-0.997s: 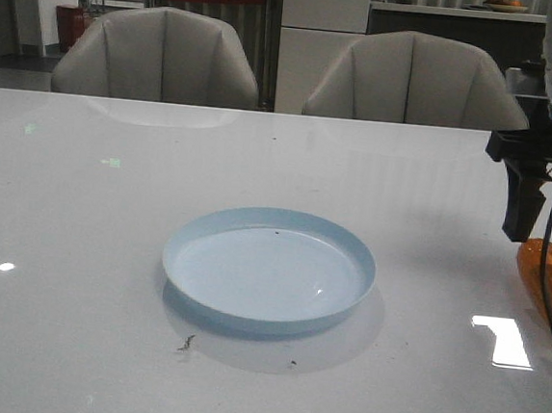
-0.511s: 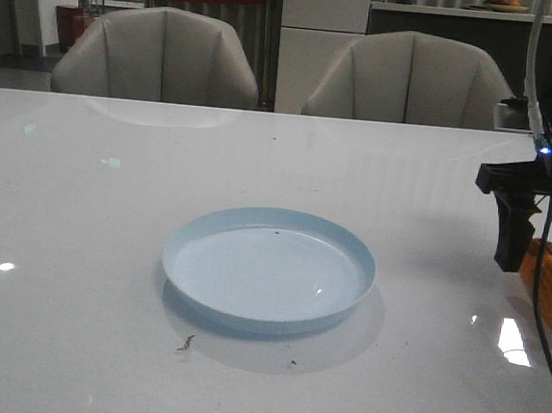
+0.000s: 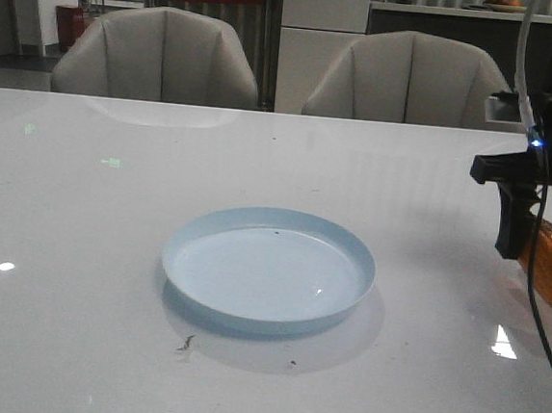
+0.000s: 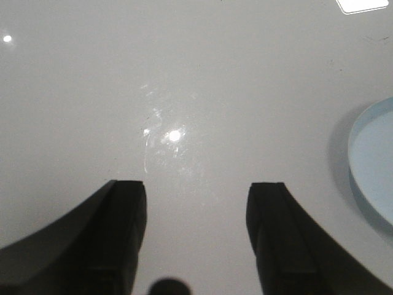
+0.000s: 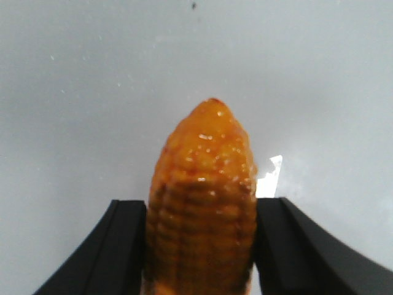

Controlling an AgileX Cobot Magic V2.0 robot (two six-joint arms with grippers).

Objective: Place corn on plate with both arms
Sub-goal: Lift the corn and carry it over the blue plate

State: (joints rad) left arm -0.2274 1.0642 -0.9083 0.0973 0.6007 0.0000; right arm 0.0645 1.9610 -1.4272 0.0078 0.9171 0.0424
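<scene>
Gripping the glossy, knobbly orange corn (image 5: 202, 203), the right pincer (image 5: 199, 246) has apparently lifted it off the desk (image 3: 79, 247). Left pincer (image 4: 196, 239) gapes empty beside the smooth blue plate (image 3: 268, 270).

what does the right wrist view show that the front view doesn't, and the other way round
Only the right wrist view shows the right tool with a black finger pressed against each side of the corn, and the cob's pointed tip sticking out past them. Only the front view shows the pale blue plate, which is bare, and two chairs beyond the table. Both show the orange corn, partly hidden by the tool in the front view, and the glossy white table.
</scene>
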